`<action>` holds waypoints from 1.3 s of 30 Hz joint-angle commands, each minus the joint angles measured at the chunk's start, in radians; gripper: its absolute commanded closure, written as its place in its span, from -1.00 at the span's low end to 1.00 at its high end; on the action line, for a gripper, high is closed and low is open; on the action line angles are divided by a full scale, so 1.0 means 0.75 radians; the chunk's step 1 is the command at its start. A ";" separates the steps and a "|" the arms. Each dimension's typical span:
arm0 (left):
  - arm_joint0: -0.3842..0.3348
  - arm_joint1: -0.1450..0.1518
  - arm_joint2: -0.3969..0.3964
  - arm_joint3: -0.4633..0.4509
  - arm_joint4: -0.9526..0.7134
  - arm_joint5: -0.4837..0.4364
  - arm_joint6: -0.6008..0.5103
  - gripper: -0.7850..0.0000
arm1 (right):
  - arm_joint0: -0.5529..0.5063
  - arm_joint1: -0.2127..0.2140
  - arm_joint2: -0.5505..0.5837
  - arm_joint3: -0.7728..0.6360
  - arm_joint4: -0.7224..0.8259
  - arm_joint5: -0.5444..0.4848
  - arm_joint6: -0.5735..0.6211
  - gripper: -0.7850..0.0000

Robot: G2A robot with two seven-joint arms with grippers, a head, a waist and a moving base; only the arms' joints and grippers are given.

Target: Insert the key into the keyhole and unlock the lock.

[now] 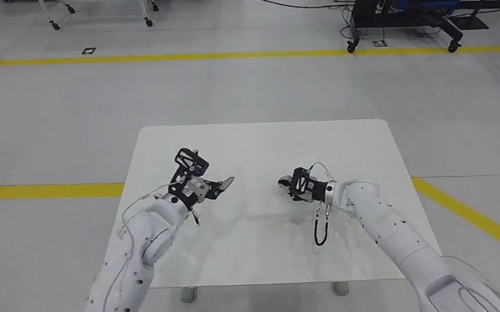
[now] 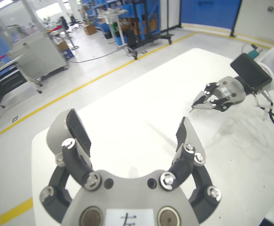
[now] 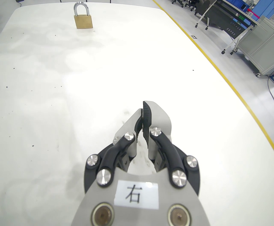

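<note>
Scuffed white table [image 1: 258,147] bears a brass padlock [image 3: 83,20]; ribbed-padded left hand [image 2: 128,117] gapes, right hand [image 3: 143,108] pinched closed.

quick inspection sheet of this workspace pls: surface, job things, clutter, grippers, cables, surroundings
surface: white table, dark specks and scuff marks
job's things: brass padlock standing upright on the table, shackle closed
clutter: nothing seen
grippers: left gripper open, holding nothing; right gripper shut, with a thin tip at its fingertips, possibly the key, cannot tell
cables: black cable loop on the right arm; floor cable beyond the table
surroundings: yellow floor lines, wheeled rack
</note>
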 commanded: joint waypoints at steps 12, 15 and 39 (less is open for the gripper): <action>-0.478 -0.193 0.613 0.656 0.074 0.149 0.012 -1.00 | 0.000 0.000 0.000 0.000 0.000 0.000 0.000 1.00; -0.504 -0.218 0.659 0.731 0.117 0.197 0.026 -1.00 | 0.000 0.000 0.000 0.000 0.000 0.000 0.000 1.00; -0.505 -0.256 0.589 0.789 0.130 0.266 0.063 -1.00 | 0.000 0.000 0.000 0.000 0.000 0.000 0.000 1.00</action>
